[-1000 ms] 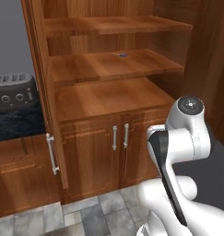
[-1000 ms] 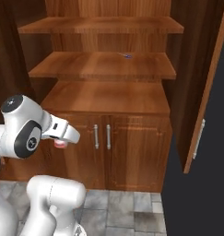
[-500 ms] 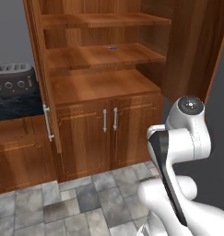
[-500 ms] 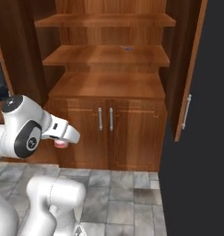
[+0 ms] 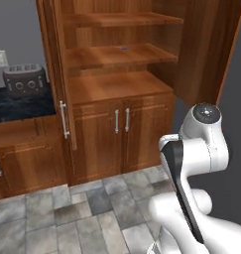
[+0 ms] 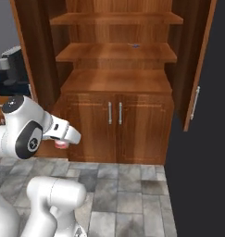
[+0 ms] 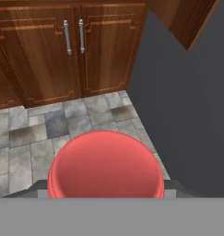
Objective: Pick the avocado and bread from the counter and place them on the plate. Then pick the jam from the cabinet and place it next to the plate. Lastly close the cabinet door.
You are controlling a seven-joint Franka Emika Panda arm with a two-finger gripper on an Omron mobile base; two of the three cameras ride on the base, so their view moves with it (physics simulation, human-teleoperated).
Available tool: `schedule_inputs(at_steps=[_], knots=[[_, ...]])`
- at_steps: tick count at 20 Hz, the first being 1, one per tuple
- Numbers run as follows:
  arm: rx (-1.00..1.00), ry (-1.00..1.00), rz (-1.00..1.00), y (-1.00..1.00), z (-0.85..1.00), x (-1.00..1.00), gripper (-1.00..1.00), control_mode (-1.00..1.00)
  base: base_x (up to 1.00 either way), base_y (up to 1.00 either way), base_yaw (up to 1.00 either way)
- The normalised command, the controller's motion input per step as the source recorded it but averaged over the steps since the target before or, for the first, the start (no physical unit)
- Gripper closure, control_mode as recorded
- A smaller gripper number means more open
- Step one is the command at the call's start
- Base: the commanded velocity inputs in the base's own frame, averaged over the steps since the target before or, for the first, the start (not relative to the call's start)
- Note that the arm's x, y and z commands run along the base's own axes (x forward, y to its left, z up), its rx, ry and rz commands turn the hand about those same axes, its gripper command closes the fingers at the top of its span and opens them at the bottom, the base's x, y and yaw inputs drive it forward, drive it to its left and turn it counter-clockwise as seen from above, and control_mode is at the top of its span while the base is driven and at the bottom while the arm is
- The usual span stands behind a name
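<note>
Jam (image 7: 105, 165) in gripper (image 7: 105, 191), red lid twd camera, axis along fingers.

The arm (image 5: 196, 163) is built of glossy white, rounded, bulbous link shells. In the left base view a round grey cap (image 5: 207, 113) closes the top joint, and a long dark charcoal strip (image 5: 180, 188) runs down the link at about 7 o'clock from it. In the right base view a dark oval inset (image 6: 29, 140) marks the shoulder shell, with a tapered white wrist segment (image 6: 63, 132) at 3 o'clock from it.
</note>
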Motion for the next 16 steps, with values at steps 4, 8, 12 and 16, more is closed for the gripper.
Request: schedule_inputs(at_steps=[4,8,12,16], knots=[[0.00,0.00,0.00,0.00,0.00,0.00,1.00,1.00,-0.30,0.78,-0.08],[0.00,0.00,0.00,0.00,0.00,0.00,1.00,1.00,-0.20,0.86,-0.10],[0.00,0.00,0.00,0.00,0.00,0.00,1.00,1.00,-0.13,0.86,-0.10],[0.00,0.00,0.00,0.00,0.00,0.00,1.00,1.00,-0.05,0.83,-0.11]])
